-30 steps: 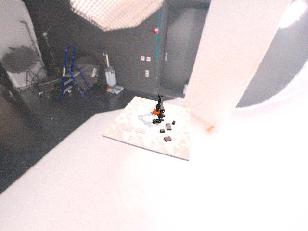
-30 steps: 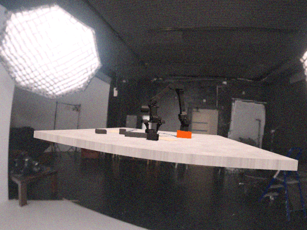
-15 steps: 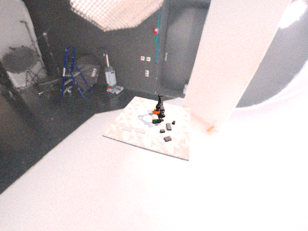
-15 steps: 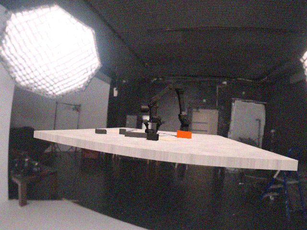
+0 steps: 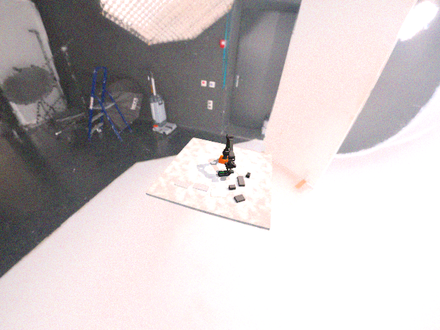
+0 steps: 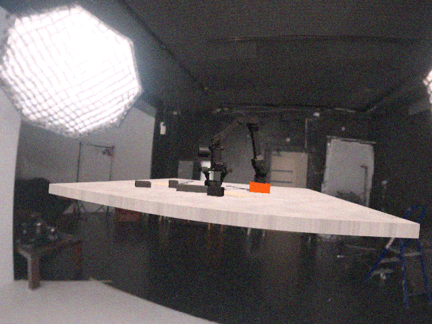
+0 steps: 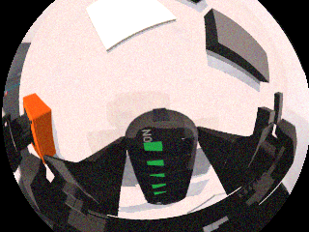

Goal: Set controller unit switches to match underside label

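Note:
The dark grey controller unit (image 5: pixel 223 173) (image 7: pixel 169 155) is upright between the fingers, its switch side facing the wrist camera. In the wrist view its switches run away from the camera in a row, with several green ends showing beside a printed "ON". How each rocker is tilted is too small to tell. My gripper (image 5: pixel 229 171) (image 6: pixel 214 179) (image 7: pixel 161 135) is shut on the unit, one finger against each long side. The unit seems a little above the bench, its shadow set apart from it. The underside and its label are hidden.
On the bench (image 5: pixel 256 213) (image 6: pixel 296 209) (image 7: pixel 72 72) are a long grey block (image 5: pixel 240 181) (image 7: pixel 241 41), a flat dark block (image 5: pixel 239 198) (image 6: pixel 142 183), small dark blocks (image 5: pixel 232 187) (image 5: pixel 247 174) and pale flat plates (image 5: pixel 201 187). An orange block (image 5: pixel 222 159) (image 6: pixel 259 187) (image 7: pixel 42 126) is by the arm's base.

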